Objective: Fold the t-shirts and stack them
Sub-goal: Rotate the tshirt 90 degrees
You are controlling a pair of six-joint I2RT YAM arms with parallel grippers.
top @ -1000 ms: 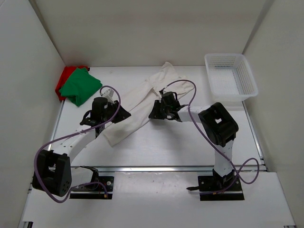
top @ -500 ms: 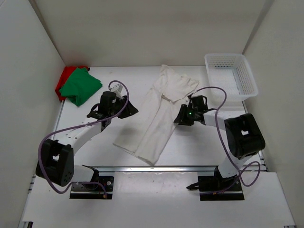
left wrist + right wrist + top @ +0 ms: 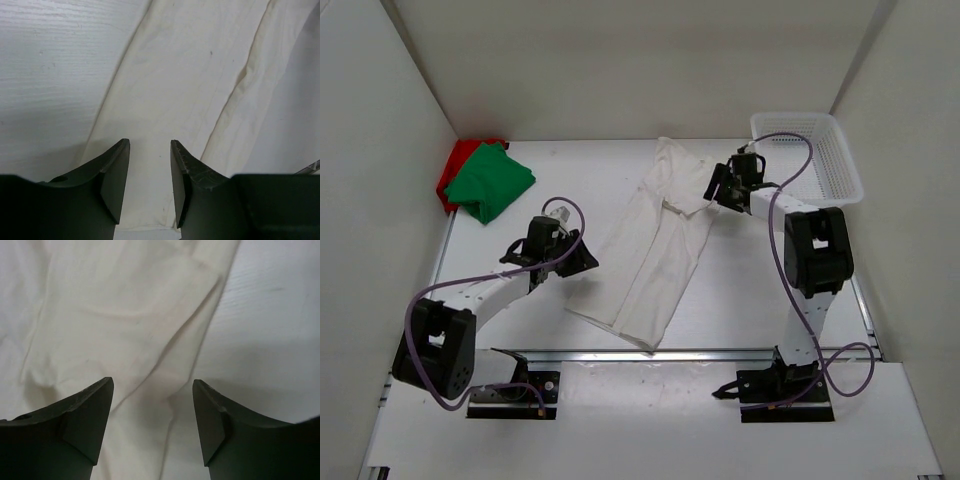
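Observation:
The white t-shirt (image 3: 650, 250) lies as a long narrow strip folded lengthwise, slanting from the table's far middle toward the near edge. My left gripper (image 3: 587, 258) sits at the strip's left edge, low over the cloth (image 3: 190, 75), jaws open with nothing between them (image 3: 149, 144). At the strip's far right corner, my right gripper (image 3: 717, 189) hovers wide open (image 3: 152, 382) above the rumpled cloth (image 3: 115, 305), holding nothing. The green t-shirt (image 3: 488, 180) lies folded on top of the red t-shirt (image 3: 453, 166) in the far left corner.
A white plastic mesh basket (image 3: 807, 160) stands at the far right, just behind the right arm's wrist. White walls (image 3: 380, 200) close in the table on the left, back and right. Purple cables (image 3: 790, 150) loop off both arms.
The white shirt swung from a slant toward the left into a longer strip nearer the middle. The right gripper let go of it and moved to the far right, the left one drew back.

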